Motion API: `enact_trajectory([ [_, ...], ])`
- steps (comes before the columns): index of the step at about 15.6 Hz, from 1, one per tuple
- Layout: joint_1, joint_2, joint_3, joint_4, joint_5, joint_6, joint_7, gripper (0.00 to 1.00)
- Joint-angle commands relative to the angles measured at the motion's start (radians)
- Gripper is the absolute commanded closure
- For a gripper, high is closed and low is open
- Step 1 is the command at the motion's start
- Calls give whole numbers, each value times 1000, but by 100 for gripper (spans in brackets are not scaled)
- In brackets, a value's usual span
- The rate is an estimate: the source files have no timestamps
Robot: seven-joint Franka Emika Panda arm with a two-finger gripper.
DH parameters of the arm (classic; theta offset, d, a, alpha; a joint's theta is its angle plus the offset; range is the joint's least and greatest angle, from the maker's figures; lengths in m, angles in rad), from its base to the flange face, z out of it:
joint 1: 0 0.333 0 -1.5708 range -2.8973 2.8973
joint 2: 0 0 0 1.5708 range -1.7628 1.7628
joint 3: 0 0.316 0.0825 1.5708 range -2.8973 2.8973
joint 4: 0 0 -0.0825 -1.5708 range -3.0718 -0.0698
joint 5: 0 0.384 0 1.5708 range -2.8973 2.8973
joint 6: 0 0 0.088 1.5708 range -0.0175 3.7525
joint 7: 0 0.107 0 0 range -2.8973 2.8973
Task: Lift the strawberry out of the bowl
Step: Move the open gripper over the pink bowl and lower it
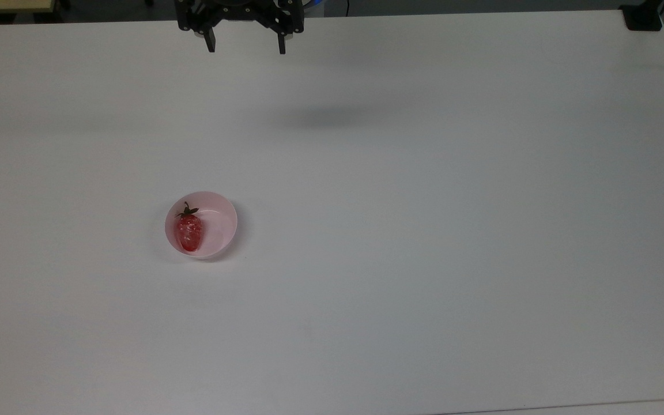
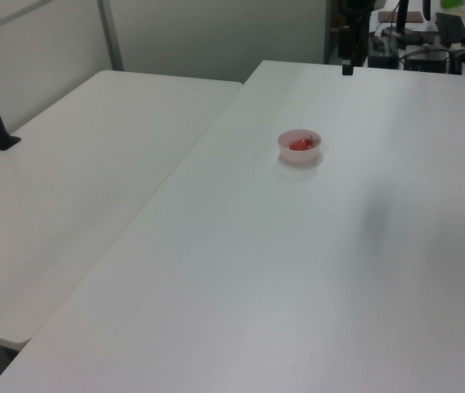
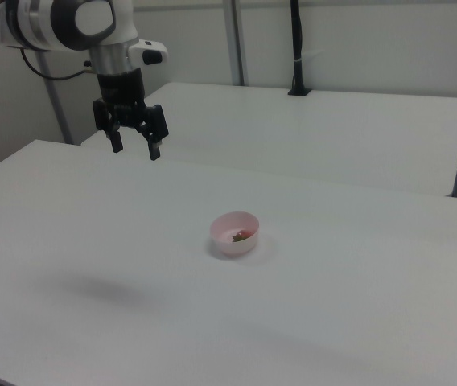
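Observation:
A glossy red strawberry (image 1: 189, 231) with a dark green stem lies inside the pale pink bowl (image 1: 221, 222), toward the top view's left of the bowl's floor. The bowl (image 2: 300, 146) stands on the white table, and in the right view the bowl (image 3: 235, 234) shows the strawberry (image 3: 241, 236) just over its rim. My black gripper (image 1: 246, 47) hangs high at the top edge of the top view, far from the bowl. In the right view the gripper (image 3: 136, 148) is well above the table with its fingers spread and nothing between them.
The white table (image 1: 424, 230) stretches wide around the bowl. A second white table (image 2: 77, 205) adjoins it at the left view's left. A black post (image 3: 297, 48) stands on the far table in the right view. A black clamp (image 1: 642, 17) sits at the top view's upper right corner.

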Motion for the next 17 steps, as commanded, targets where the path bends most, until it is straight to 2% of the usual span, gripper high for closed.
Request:
enact_trajectory([
  [1, -7, -18, 0, -16, -2, 26, -90, 0],
  [8, -9, 8, -3, -11, -5, 29, -117, 0],
  [11, -36, 76, -18, 15, -5, 51, -300, 0],
  [14, -36, 182, -81, 65, -2, 149, -411, 0],
  [17, -44, 306, -112, 142, -4, 183, -644, 0],
])
